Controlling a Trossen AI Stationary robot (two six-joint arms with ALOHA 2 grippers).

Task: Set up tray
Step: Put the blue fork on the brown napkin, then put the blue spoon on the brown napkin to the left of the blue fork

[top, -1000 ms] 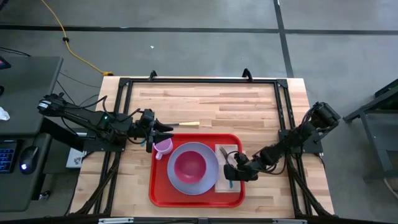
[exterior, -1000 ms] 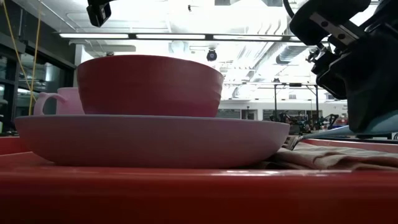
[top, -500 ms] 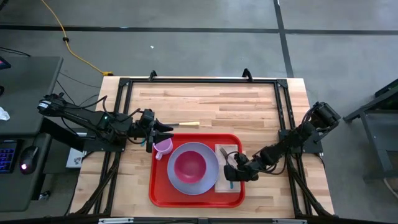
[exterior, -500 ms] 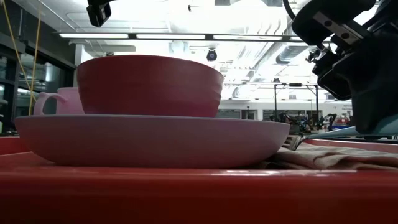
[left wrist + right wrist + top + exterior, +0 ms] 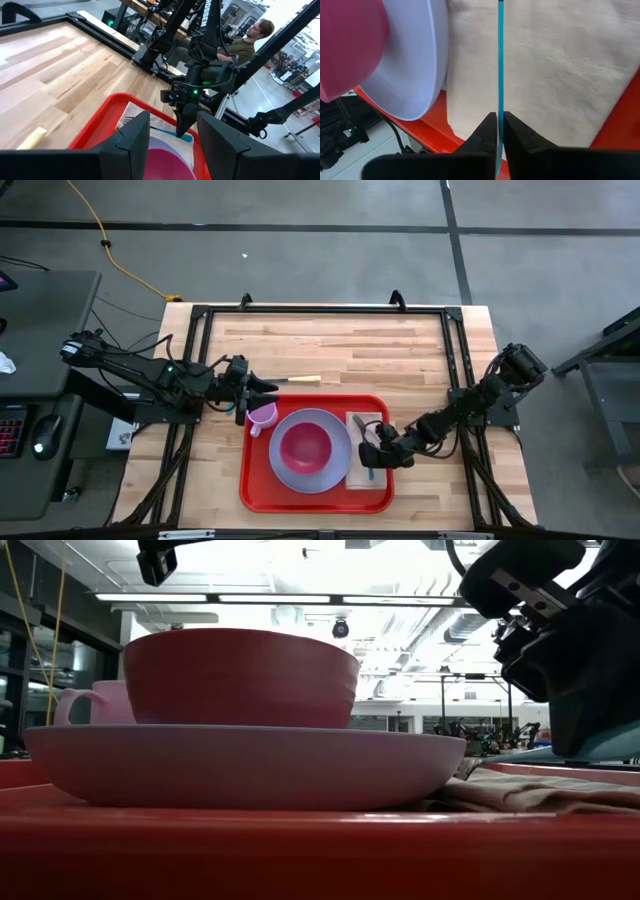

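Note:
The red tray (image 5: pixel 255 490) lies at the table's near middle. On it stand a lavender plate (image 5: pixel 335 470) with a pink bowl (image 5: pixel 305 447), a lilac cup (image 5: pixel 262 417) at the far left corner, and a tan napkin (image 5: pixel 378 480) along the right side. A fork (image 5: pixel 360 426) with a teal handle lies over the napkin, tines toward the far edge. My right gripper (image 5: pixel 371 461) is shut on the fork. My left gripper (image 5: pixel 268 387) hovers open above the table just beyond the cup, with nothing between its fingers (image 5: pixel 132 145). My right gripper pinches the fork's teal handle (image 5: pixel 500 107) between its two fingers, near the handle's free end. The fingers slant down from the table's right side. The handle shows edge-on as a thin line running away over the napkin; the tines (image 5: pixel 127 120) are low over the napkin.
A pale stick-like utensil (image 5: pixel 300 380) lies on the bare wood just beyond the tray's far edge, right of my left gripper. A black frame (image 5: pixel 320 310) borders the table. A person (image 5: pixel 250 42) sits beyond the table's right side.

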